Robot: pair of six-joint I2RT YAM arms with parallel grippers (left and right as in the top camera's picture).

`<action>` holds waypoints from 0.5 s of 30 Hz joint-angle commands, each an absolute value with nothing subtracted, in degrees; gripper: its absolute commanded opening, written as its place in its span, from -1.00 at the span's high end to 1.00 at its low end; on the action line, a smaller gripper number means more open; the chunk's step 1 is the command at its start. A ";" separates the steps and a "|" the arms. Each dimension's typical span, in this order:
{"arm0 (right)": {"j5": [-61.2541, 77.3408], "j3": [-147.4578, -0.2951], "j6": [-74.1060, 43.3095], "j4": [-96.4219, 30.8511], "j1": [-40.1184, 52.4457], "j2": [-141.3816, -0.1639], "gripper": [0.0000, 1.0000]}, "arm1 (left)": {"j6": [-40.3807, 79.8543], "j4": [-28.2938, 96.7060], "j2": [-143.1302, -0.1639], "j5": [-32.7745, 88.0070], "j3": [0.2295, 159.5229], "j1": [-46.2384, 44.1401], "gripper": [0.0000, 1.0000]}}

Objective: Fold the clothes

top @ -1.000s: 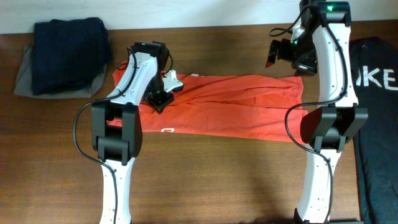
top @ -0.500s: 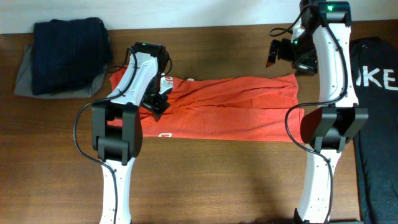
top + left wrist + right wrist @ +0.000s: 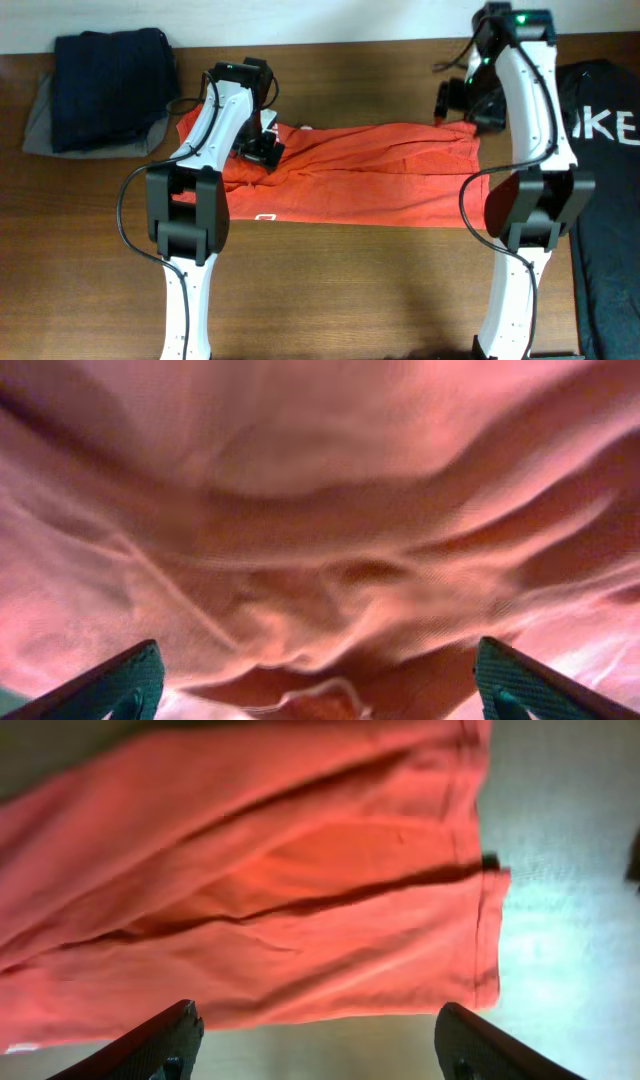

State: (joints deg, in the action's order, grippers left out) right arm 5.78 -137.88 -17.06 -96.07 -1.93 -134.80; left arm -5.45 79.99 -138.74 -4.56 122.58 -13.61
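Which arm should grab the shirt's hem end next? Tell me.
Probably right: the right tool hangs open by the T-shirt's hem end, while the left tool sits open over the opposite end.

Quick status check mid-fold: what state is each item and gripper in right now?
orange T-shirt, folded into a long band, flat on table
left gripper, open, over its left end
right gripper, open, holding nothing
navy garment, folded, on grey garment
black garment, spread out flat
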 commanded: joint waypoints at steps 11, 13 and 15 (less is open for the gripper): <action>12.53 -118.98 -28.49 -77.23 -5.72 -134.41 -0.57 | -4.32 78.41 -136.68 -2.31 123.66 -13.67 -0.98; 13.43 -118.54 -30.41 -75.44 -5.72 -134.41 -0.52 | -4.32 78.41 -136.68 -2.31 123.66 -13.67 -0.98; 13.52 -118.37 -33.21 -74.50 -5.61 -134.43 -0.42 | -4.32 78.41 -136.68 -2.31 123.63 -13.67 -0.98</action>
